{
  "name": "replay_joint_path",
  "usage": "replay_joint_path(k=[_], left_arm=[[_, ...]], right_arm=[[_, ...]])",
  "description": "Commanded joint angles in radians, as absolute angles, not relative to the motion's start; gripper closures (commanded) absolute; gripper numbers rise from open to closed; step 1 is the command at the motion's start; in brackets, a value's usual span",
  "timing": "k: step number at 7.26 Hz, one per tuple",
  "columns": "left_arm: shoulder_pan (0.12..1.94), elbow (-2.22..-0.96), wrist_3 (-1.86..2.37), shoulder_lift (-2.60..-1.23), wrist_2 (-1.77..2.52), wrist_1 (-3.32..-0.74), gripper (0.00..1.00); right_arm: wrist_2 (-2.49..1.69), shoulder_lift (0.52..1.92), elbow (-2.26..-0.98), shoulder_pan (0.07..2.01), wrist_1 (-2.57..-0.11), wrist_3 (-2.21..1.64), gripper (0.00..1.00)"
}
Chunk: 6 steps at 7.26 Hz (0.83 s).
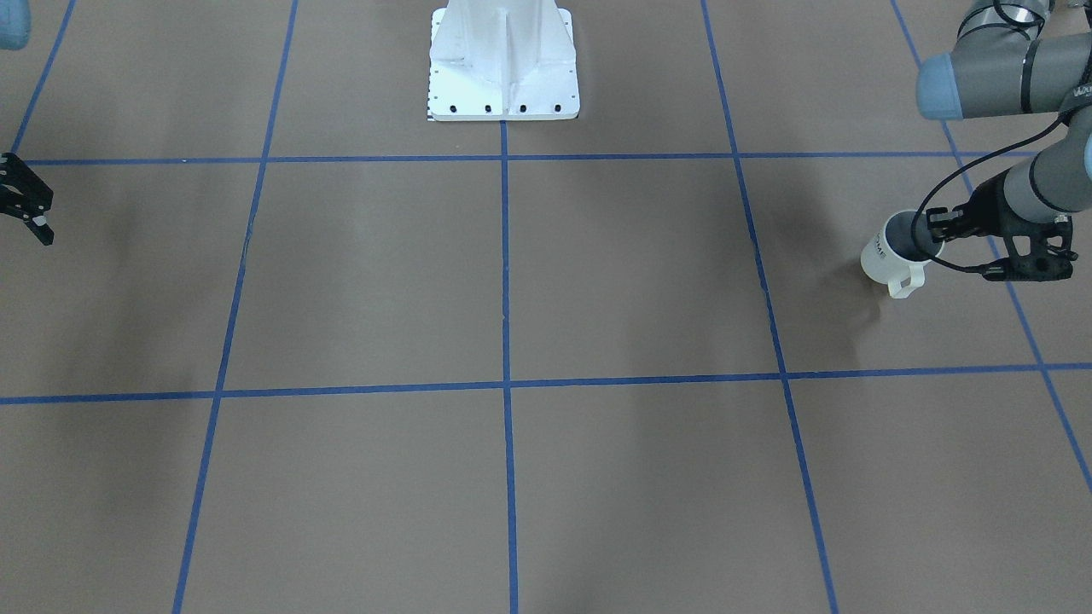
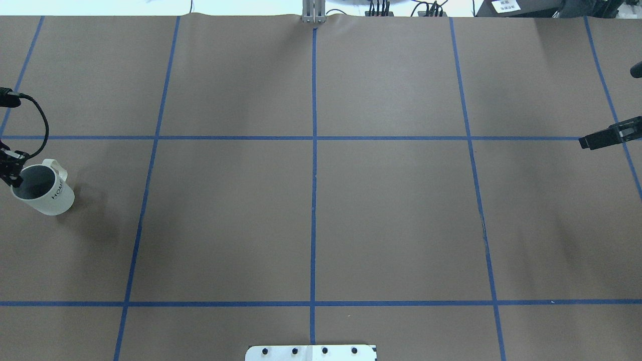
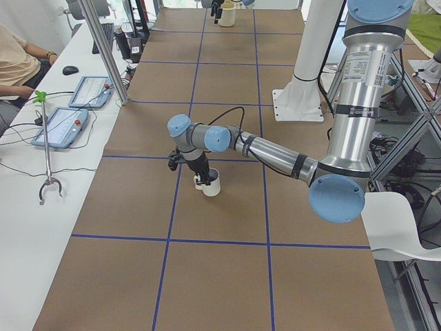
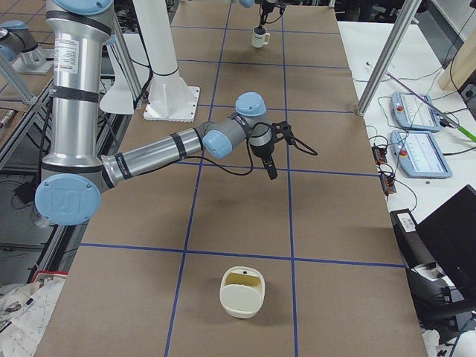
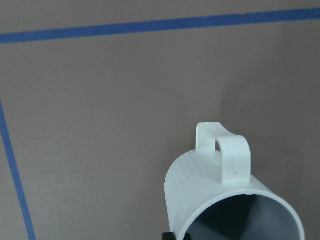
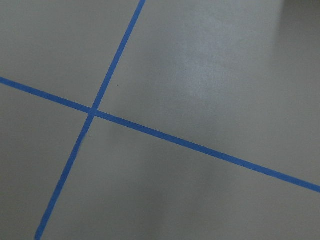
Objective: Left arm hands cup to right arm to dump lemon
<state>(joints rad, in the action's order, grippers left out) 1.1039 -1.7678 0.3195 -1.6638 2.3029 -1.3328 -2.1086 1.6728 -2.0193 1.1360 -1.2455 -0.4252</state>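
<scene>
The white cup [image 2: 44, 193] with "HOME" lettering is at the table's left end. It is upright, with its handle [image 2: 57, 167] toward the far side. My left gripper [image 2: 10, 173] is shut on its rim, as the front view shows [image 1: 934, 230]. The cup also shows in the front view [image 1: 883, 256], the left view [image 3: 211, 183] and the left wrist view [image 5: 225, 200]. Its inside looks dark grey, and no lemon shows. My right gripper [image 2: 599, 139] hangs empty above the table's right end, also seen in the front view [image 1: 34, 217]. I cannot tell whether it is open.
A cream container [image 4: 242, 292] with a yellowish inside sits on the table near the right end. The white robot base [image 1: 503, 60] stands at the middle of the robot's side. Blue tape lines [image 2: 313, 200] divide the brown table.
</scene>
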Motion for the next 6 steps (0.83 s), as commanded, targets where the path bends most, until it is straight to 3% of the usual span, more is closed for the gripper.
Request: replay_joint_path(k=[1,4,6], left_arm=[[1.103,-1.769,0.308,-1.655,2.324,-1.334,0.01],[1.184,-1.900,0.281,-1.609,2.392,-1.331,0.00],[1.314,-1.864,0.088,-1.595,2.375,-1.331,0.00]], right_arm=[[-2.109,1.675,-2.022,1.140,-1.247,-0.425,0.00],[-2.200,1.729,-2.016,1.199,-1.252,-0.420,0.00],[-2.235,1.776,-1.991,1.294,-1.278,-0.271,0.00]])
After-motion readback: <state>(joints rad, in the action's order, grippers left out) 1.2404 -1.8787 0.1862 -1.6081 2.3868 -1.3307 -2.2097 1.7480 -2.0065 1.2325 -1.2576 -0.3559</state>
